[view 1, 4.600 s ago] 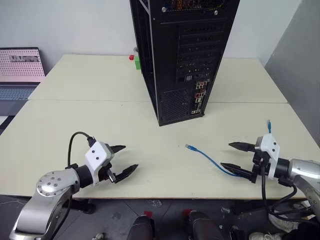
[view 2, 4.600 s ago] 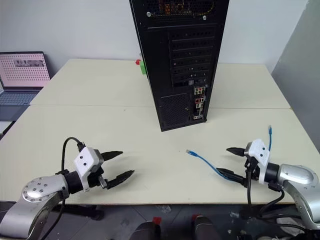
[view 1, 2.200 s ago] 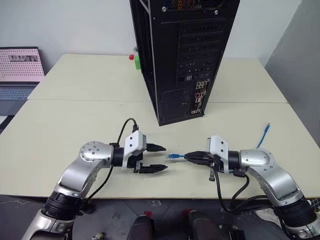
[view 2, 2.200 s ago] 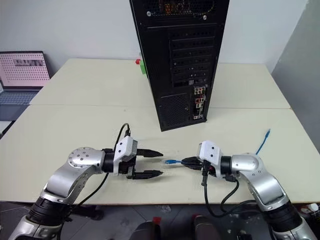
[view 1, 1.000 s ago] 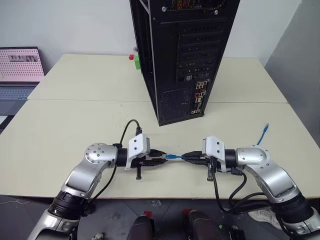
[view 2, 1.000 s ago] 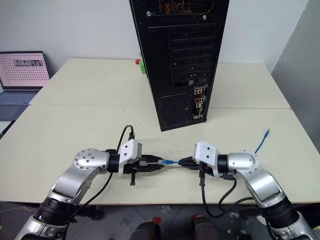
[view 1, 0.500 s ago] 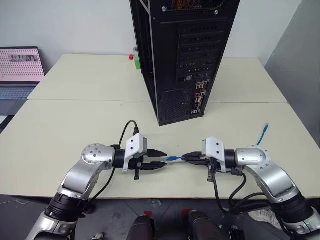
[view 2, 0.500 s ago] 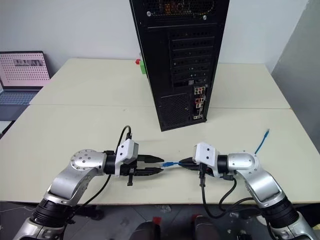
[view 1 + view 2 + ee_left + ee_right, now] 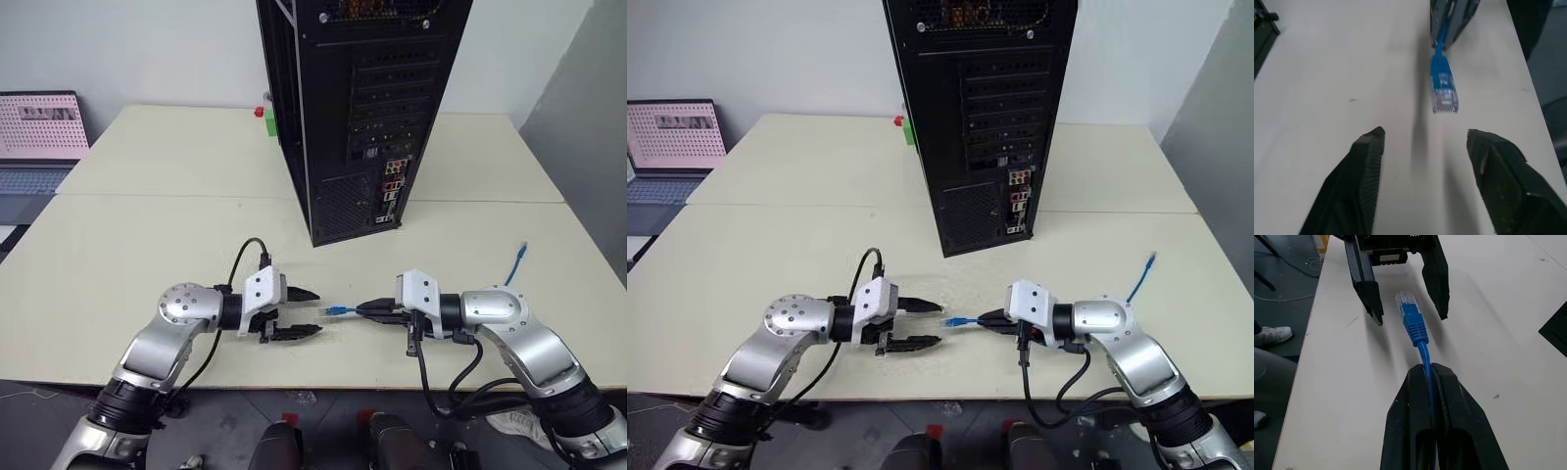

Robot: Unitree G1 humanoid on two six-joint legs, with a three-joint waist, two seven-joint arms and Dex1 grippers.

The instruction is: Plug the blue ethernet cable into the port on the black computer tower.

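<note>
Left gripper [image 9: 306, 313] fingers now standing spread, having just released the plug; a second ago they were pinched on it. Right gripper [image 9: 364, 309] is clenching the blue ethernet cable [image 9: 336, 310] at lower centre, plug hanging free between the grippers. Handover looks aborted or re-gripping; black computer tower [image 9: 362, 108], upper centre, not yet approached.

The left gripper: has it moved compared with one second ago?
Yes. The left gripper has drawn back toward the robot's left, away from the cable plug, which stayed in line with the computer tower, and its jaws have opened.
</note>
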